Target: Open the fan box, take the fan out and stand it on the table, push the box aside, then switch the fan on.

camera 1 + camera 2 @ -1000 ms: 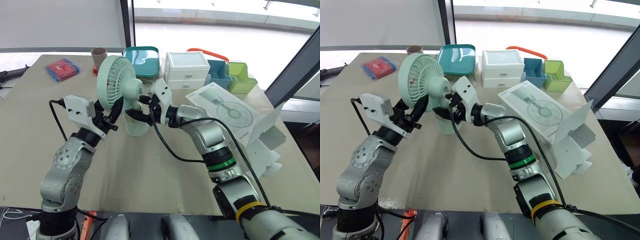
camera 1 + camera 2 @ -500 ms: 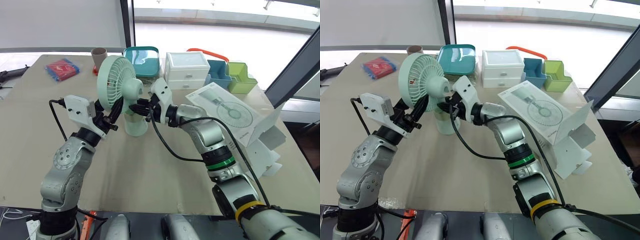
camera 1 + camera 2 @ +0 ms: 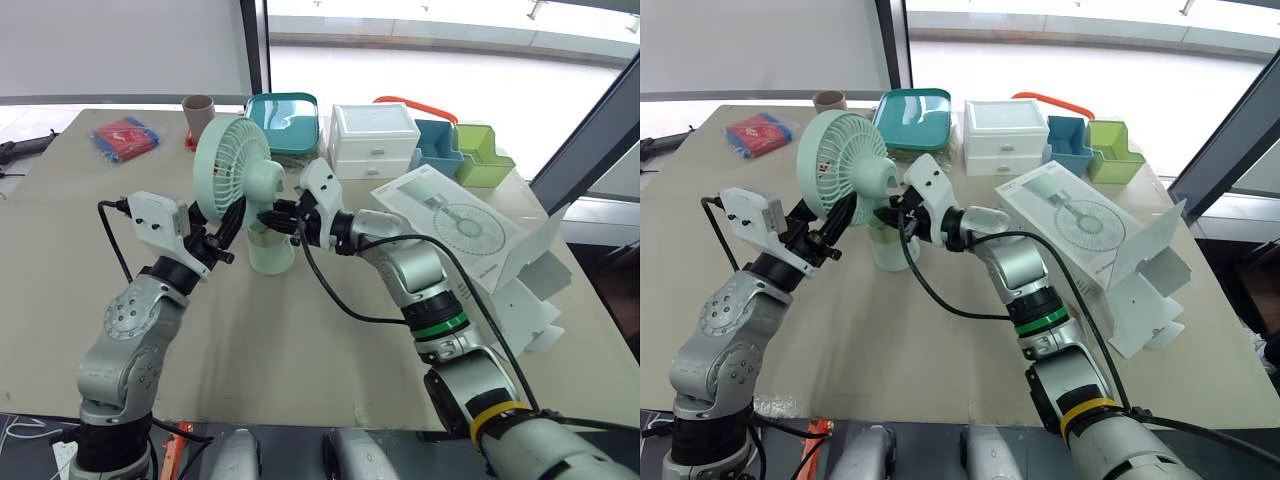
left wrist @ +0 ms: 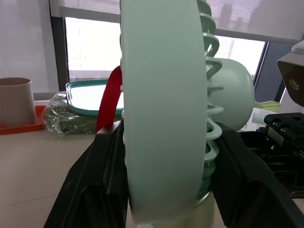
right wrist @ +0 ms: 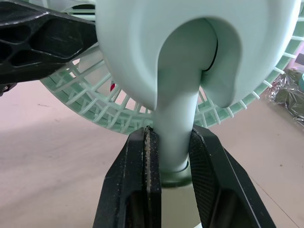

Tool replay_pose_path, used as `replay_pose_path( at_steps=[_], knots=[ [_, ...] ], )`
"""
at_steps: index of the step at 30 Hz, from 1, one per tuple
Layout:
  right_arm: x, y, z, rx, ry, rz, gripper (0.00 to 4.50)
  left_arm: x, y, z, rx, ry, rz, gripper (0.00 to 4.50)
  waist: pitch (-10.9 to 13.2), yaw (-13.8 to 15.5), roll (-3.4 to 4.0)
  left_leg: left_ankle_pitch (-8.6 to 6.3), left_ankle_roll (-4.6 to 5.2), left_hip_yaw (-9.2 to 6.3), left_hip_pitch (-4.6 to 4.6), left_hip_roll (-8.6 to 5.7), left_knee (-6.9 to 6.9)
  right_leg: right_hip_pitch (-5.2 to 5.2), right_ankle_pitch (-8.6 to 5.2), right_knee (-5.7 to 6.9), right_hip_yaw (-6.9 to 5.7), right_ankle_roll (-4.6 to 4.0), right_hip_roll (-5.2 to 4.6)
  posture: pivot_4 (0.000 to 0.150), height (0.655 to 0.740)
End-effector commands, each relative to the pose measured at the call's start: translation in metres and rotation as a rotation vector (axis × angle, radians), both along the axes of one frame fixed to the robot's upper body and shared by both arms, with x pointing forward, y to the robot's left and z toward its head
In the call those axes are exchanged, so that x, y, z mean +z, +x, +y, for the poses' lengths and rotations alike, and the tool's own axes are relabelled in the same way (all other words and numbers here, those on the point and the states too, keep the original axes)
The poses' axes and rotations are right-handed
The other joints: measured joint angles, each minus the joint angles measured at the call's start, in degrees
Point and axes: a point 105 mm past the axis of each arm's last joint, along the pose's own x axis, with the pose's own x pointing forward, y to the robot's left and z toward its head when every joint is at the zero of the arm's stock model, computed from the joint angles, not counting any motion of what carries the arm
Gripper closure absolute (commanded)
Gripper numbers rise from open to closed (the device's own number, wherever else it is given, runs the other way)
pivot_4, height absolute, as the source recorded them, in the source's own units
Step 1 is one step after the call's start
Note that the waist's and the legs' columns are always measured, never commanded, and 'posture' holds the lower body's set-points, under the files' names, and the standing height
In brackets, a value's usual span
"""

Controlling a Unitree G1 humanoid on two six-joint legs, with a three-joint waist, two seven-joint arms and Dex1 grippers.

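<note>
While your right gripper [image 5: 171, 134] pinches the neck of the mint desk fan [image 3: 236, 160] and your left gripper [image 3: 228, 222] clamps its guard, letting go unevenly could tip it over

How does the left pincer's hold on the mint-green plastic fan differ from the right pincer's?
The left pincer straddles the wide round grille of the mint-green plastic fan, a finger on each face; the right pincer clamps its narrow neck below the motor housing. The left pincer's fingers stand wide apart, the right pincer's close together. Both are shut on the fan.
</note>
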Motion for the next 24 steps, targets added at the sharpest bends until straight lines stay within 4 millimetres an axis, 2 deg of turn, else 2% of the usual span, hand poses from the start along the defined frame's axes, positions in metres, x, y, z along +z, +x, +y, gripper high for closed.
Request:
replay_pose_path(
  at_steps=[1,3,4,8,14,20,24],
  knots=[
    [0.018,-0.007,0.006,0.034,0.026,-0.074,3.91,0.019,-0.017,-0.013,-0.09,0.011,-0.101,0.93,0.0,-0.01,0.0,0.0,0.0,0.0,0.0,0.0,0.0,0.0,0.0,0.0,0.0,0.0,0.0,0.15,0.74],
    [0.019,-0.006,0.006,0.03,0.031,-0.073,3.91,0.018,-0.019,-0.013,-0.105,0.014,-0.101,0.22,0.0,-0.02,0.0,0.0,0.0,0.0,0.0,0.0,0.0,0.0,0.0,0.0,0.0,0.0,0.0,0.15,0.74],
    [0.02,-0.006,0.006,0.027,0.037,-0.073,3.91,0.018,-0.021,-0.014,-0.117,0.018,-0.103,0.03,0.0,-0.01,0.0,0.0,0.0,0.0,0.0,0.0,0.0,0.0,0.0,0.0,0.0,0.0,0.0,0.15,0.74],
    [0.022,-0.003,0.005,0.014,0.05,-0.069,3.91,0.018,-0.025,-0.01,-0.117,0.038,-0.116,0.03,0.0,-0.02,0.0,0.0,0.0,0.0,0.0,0.0,0.0,0.0,0.0,0.0,0.0,0.0,0.0,0.15,0.74],
    [0.026,0.001,-0.001,-0.003,0.057,-0.072,3.91,0.021,-0.033,0.013,-0.084,0.068,-0.125,0.03,0.01,-0.01,0.01,0.0,0.0,-0.01,0.0,0.01,0.0,0.0,0.0,0.0,-0.02,0.0,0.0,0.15,0.74],
    [0.029,0.008,-0.009,-0.029,0.068,-0.068,3.91,0.032,-0.053,0.031,-0.164,0.063,-0.112,0.03,0.01,-0.07,0.02,0.0,0.0,-0.02,-0.01,0.05,-0.01,-0.02,0.0,0.0,-0.03,-0.01,0.02,0.15,0.74],
    [0.031,0.014,-0.02,-0.057,0.067,-0.069,3.91,0.026,-0.057,0.046,-0.179,0.141,-0.051,0.03,0.02,-0.06,0.04,0.0,0.0,-0.02,0.0,0.01,0.0,-0.01,0.0,0.0,-0.03,-0.01,0.01,0.15,0.74]
  ],
)
